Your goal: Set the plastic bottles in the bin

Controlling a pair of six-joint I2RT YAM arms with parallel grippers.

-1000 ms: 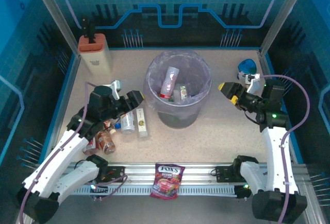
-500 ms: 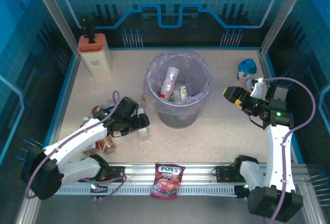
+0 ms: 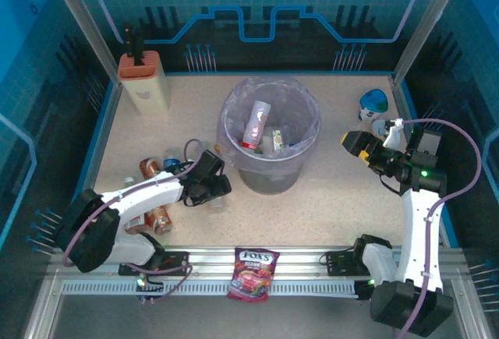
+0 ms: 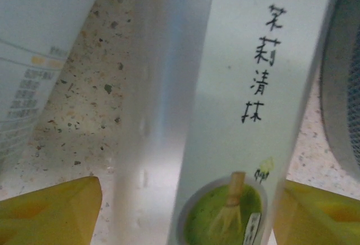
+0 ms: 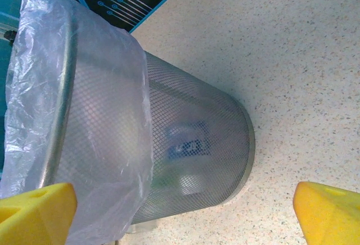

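From above, we see the bin [image 3: 228,132] standing upright in the middle of the desk [image 3: 335,199], lined with a purplish bag, and a pinkish bottle [image 3: 256,121] leaning inside it. The left pincer [image 3: 214,191] is low over the desk just left of the bin's base. Further left, two brown bottles [image 3: 148,169] lie on the desk, well apart from the bin. The right pincer [image 3: 352,143] hangs to the right of the bin with its yellow jaws spread and nothing between them. A red candy bag [image 3: 253,270] lies at the near edge, and blue and white cups [image 3: 374,104] stand in the far right corner.

Through the left wrist camera, we see the left pincer [image 4: 183,211] open, one yellow fingertip [image 4: 50,211] on each side of a green-label bottle [image 4: 242,87] that lies flat on the desk. We cannot tell whether the tips press on it. An orange-banded bottle [image 4: 39,59] lies just beside it, and the bin's mesh wall [image 4: 343,87] runs along the right edge.

Through the right wrist camera, we see the right pincer [image 5: 181,214] wide apart and empty, facing the bin's side [image 5: 214,115]. A blue-labelled bottle [image 5: 185,149] shows dimly through the mesh at the bottom.
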